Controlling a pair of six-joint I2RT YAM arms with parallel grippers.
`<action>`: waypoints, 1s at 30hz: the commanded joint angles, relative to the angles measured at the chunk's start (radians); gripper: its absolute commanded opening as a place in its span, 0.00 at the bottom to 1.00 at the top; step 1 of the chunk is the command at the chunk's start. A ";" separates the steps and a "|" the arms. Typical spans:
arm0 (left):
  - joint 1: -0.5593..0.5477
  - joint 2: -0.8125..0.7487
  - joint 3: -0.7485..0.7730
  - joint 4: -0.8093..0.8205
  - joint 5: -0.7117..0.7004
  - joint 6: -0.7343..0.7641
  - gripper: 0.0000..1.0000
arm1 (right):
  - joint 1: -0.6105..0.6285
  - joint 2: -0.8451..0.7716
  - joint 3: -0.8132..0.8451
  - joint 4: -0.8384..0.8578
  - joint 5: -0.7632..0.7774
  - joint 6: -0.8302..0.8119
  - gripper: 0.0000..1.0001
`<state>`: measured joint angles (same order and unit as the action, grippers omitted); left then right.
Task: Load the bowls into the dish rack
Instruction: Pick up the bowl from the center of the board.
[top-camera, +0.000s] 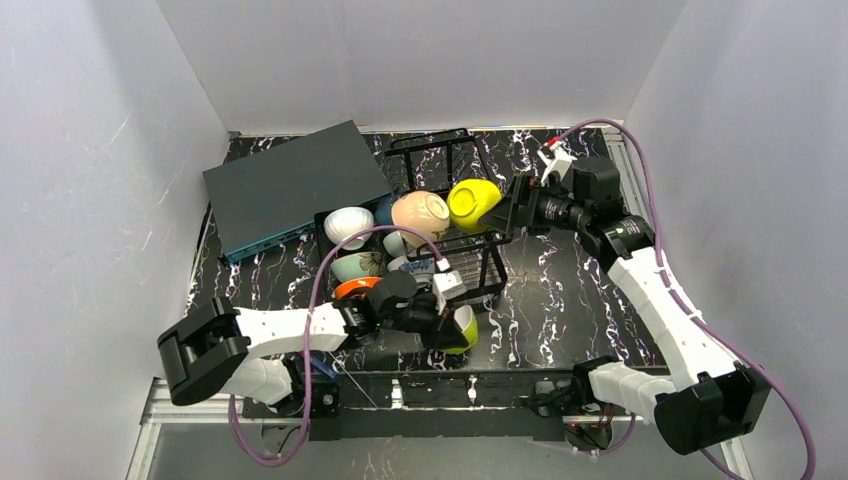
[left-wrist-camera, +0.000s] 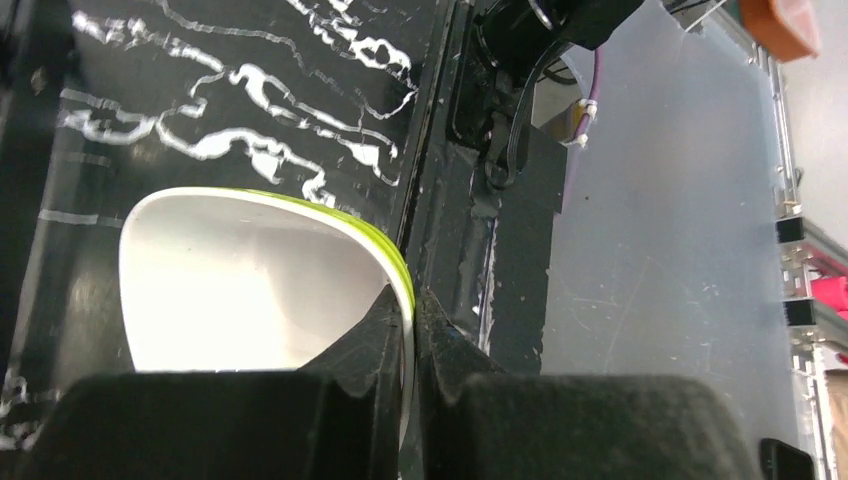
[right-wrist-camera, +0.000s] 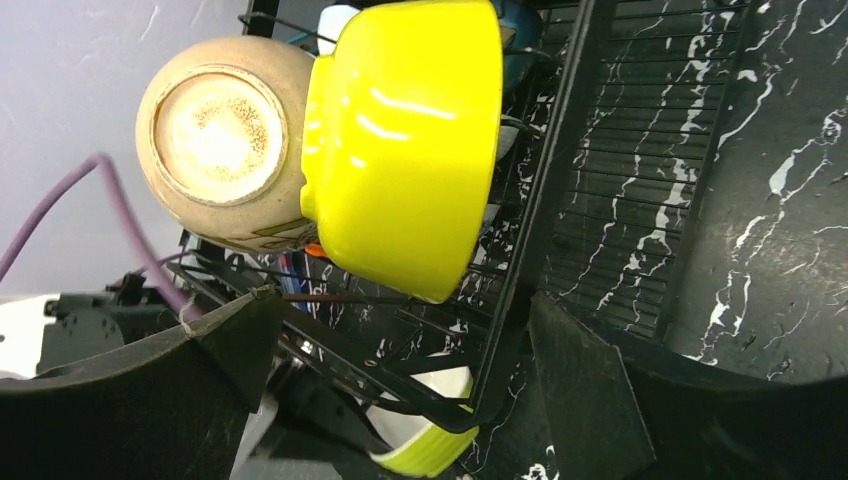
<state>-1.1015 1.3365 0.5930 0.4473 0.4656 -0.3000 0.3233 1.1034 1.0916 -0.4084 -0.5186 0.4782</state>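
The left hand (left-wrist-camera: 405, 305) has its fingers together, clamped on the rim of a lime-green bowl (left-wrist-camera: 250, 280) with a white inside. One finger sits inside the rim and the other on the green outer wall. The bowl's mouth is turned back toward the wrist, and the black, white-veined surface (left-wrist-camera: 250, 100) lies beyond it. Seen from above, this bowl is outside the dish rack (top-camera: 480, 255), just beside the rack's near edge. Whether it touches the surface I cannot tell.

The right hand (right-wrist-camera: 402, 300) has its fingers spread wide apart and grips nothing. Straight ahead of it, just past the fingertips, a yellow bowl (right-wrist-camera: 400, 140) lies on its side in the rack's wire basket. Its foot end presses against a beige bowl (right-wrist-camera: 215, 140), which turns its speckled foot ring toward the hand. A black bar of the rack runs down beside the yellow bowl on one finger's side.

Farther from the right hand and nearer the left one, the rack also holds a white bowl (top-camera: 347, 225), a mint-green bowl (top-camera: 355, 265), an orange bowl (top-camera: 352, 288) and a blue-and-white bowl (top-camera: 415, 265). All of these sit close together. A dark grey box (top-camera: 295, 185) lies past the rack, well apart from both hands.

A faint marking on the beige bowl's side, next to the yellow one, is too small to read. No other lettering can be made out.
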 joint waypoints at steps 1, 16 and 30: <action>0.061 -0.124 -0.110 0.197 0.056 -0.182 0.00 | 0.101 -0.022 0.046 0.237 -0.105 -0.020 0.99; 0.133 -0.644 -0.424 0.282 -0.145 -0.289 0.00 | 0.195 -0.127 -0.113 0.455 -0.195 -0.216 0.99; 0.133 -0.676 -0.381 0.215 -0.090 -0.276 0.00 | 0.198 -0.289 -0.179 0.428 0.050 -0.380 0.99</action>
<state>-0.9791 0.6327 0.1600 0.6659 0.3836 -0.6109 0.5137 0.8494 0.8749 -0.0452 -0.5446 0.1558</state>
